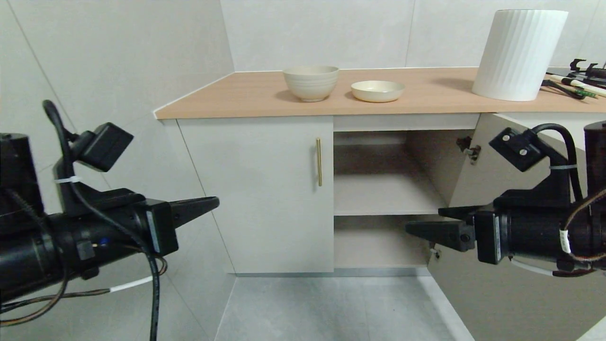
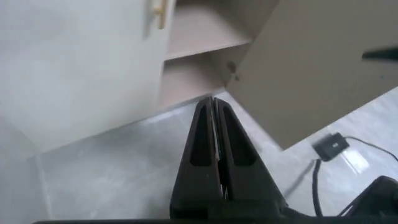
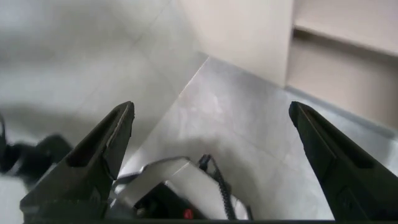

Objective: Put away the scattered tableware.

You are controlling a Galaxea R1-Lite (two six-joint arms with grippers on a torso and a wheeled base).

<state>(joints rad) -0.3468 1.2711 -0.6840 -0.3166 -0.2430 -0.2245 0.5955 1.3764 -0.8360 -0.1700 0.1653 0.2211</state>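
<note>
Head view has the bowl (image 1: 311, 83) sitting on the counter (image 1: 236, 97) near twelve o'clock. A shallow dish (image 1: 377, 91) sits just beside it on its three o'clock side, not touching. Below them, the right half of the cupboard stands open, its door (image 1: 497, 293) swung out toward four o'clock and a shelf (image 1: 378, 194) showing inside. The left door (image 1: 265, 189) is closed. A white ribbed canister (image 1: 518, 54) stands at two o'clock.

The left gripper (image 1: 215, 202) hangs at eight o'clock with its fingers pressed together, holding nothing. The right gripper (image 1: 426, 220) hangs at four o'clock, spread wide and also empty.

To my eye nothing has been picked up yet, so this is the approach. Next, the right arm would need to rise to counter height, close on the bowl's rim, then carry it down to the shelf.
</note>
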